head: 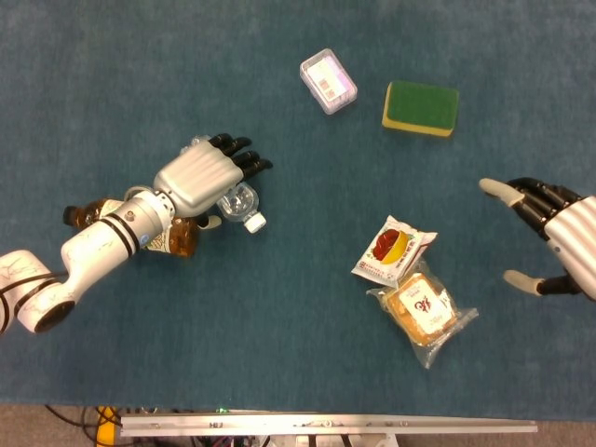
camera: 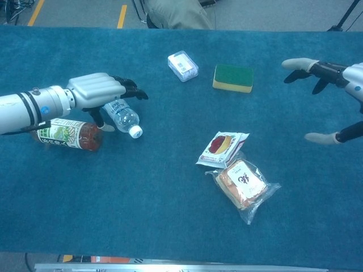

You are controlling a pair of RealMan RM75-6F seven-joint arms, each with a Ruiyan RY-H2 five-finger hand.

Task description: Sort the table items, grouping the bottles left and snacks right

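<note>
Head view straight down, chest view lower and oblique, both over the same blue table (head: 298, 56).

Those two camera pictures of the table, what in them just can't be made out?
- Clear water bottle: head view, the left hand covers most of it; whether the fingers touch it is unclear.
- Brown tea bottle: head view, the forearm hides its middle.
- Right hand: cut off by the right edge in both views.
- Small clear box and snack packets: label print too small to read.
</note>
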